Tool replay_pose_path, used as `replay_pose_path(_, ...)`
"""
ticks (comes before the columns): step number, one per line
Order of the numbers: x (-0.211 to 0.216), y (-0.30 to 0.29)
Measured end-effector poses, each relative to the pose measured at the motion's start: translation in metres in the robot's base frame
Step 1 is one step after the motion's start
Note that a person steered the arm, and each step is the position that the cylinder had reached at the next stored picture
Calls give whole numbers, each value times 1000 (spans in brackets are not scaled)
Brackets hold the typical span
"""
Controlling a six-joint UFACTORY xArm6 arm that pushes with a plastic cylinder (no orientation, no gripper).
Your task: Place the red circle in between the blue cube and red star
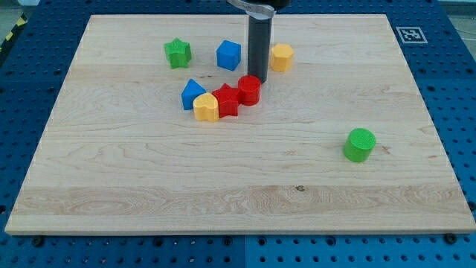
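The red circle point(249, 89) stands just right of the red star point(227, 100) and touches it. The blue cube point(228, 55) sits apart, above and slightly left of the circle. My tip point(259, 78) comes down from the view's top and rests at the circle's upper right edge, touching or almost touching it. The rod stands between the blue cube and a yellow hexagon point(281, 57).
A yellow block point(206, 107) touches the star's left side, and a blue triangular block point(193, 93) sits against that yellow block. A green star point(178, 53) lies upper left. A green cylinder point(359, 144) stands alone at the right. The wooden board point(238, 201) lies on a blue perforated table.
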State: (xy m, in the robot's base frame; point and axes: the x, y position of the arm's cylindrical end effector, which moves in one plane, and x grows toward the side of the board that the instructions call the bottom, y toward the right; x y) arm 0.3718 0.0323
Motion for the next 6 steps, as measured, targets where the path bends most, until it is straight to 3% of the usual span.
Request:
replay_pose_path(3,7,36)
replay_pose_path(6,55,4)
